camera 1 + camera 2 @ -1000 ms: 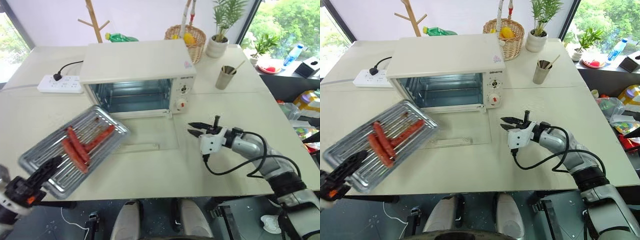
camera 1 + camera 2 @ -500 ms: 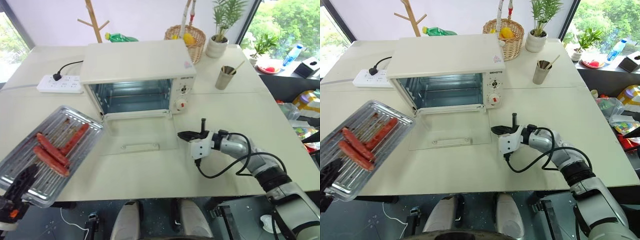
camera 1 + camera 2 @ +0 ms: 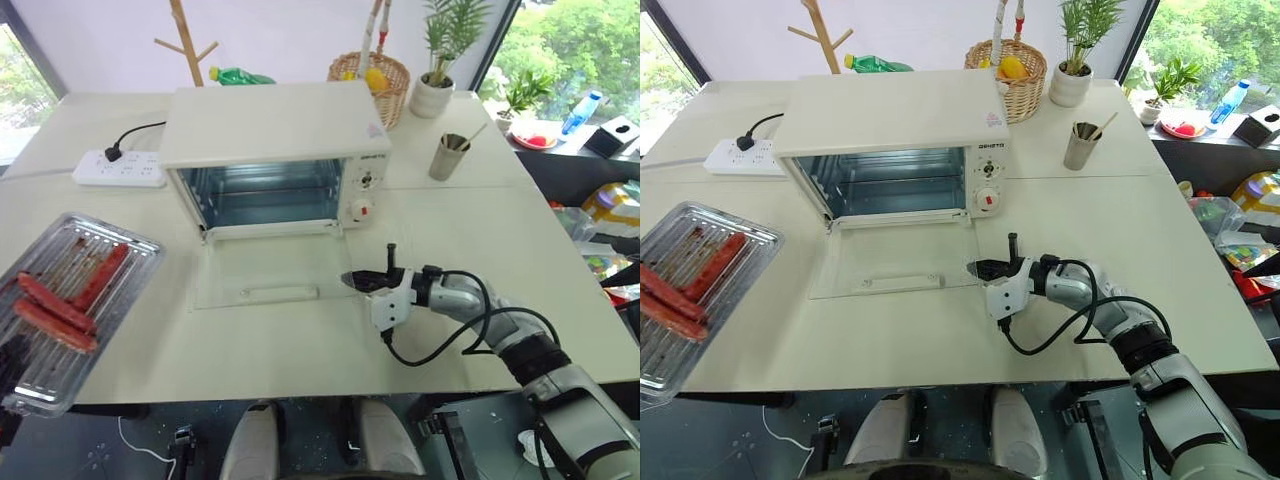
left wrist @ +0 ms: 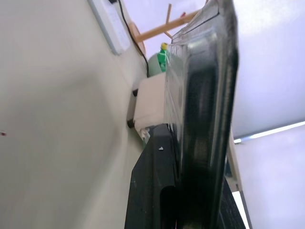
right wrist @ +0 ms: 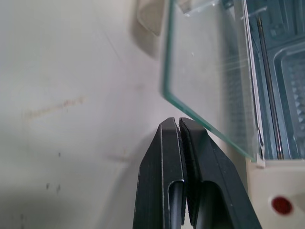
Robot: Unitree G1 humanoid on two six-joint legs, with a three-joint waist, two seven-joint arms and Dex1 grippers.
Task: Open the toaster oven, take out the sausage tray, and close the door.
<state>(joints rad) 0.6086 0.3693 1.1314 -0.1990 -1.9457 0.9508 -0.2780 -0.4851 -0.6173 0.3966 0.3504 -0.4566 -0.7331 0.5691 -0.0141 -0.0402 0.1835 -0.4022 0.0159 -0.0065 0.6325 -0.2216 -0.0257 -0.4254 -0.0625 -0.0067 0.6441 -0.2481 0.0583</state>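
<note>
Cream-white and boxy, the toaster oven (image 3: 275, 150) sat in the upper middle of the frame on the tabletop (image 3: 450, 330), its cavity bare. Its door (image 3: 270, 275) lay folded right down, level just above the tabletop, the bar handle (image 3: 280, 293) at its near edge. And the sausage tray (image 3: 62, 300) was out! It sat at the far left edge of the frame, overhanging the tabletop's near left corner, well apart from the oven, with red-orange sausages (image 3: 60, 300) lying across its ribs. The left gripper (image 4: 186, 200) was clenched on the tray's rim, fingers (image 4: 152, 191) pinching the metal edge-on in the left wrist view.

Over to the right gripper (image 3: 352, 281): it sat low at the door's right-hand near corner, just beside the glass, fingers (image 5: 164, 167) pressed together with nothing between them. From the right wrist view the glass edge ran just past the fingertips, and the red knob (image 5: 281, 205) showed in the corner.

A power strip (image 3: 118, 168) lay at upper left; a wicker basket (image 3: 372, 80), a potted plant (image 3: 440, 70) and a metal cup (image 3: 450, 155) stood behind the oven, upper right.
</note>
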